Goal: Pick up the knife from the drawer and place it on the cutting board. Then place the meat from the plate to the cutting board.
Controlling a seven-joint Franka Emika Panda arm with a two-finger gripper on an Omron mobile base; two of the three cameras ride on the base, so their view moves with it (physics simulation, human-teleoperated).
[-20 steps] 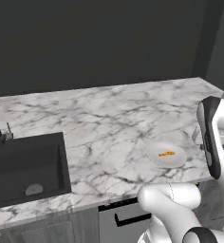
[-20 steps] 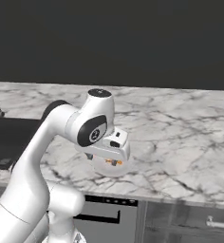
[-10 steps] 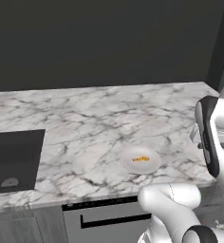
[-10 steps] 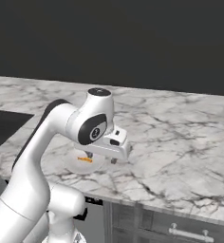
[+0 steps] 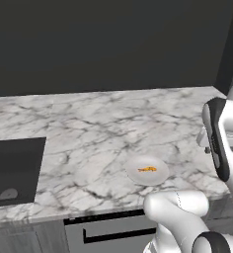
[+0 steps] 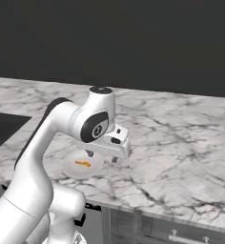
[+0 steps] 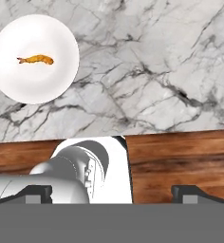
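Marble counter (image 5: 89, 133) is stretching wide under the raised arm, with the white plate (image 5: 147, 170) sitting near its front edge and the tiny orange meat (image 5: 147, 169) lying on it, while the gripper (image 6: 103, 156) is hanging to the right of the plate with its jaws spread wide and holding nothing. Judging by this, the task is sitting at its opening step: neither knife nor cutting board is on the counter, so the next move is calling for finding the drawer below the counter edge and reaching in for the knife.
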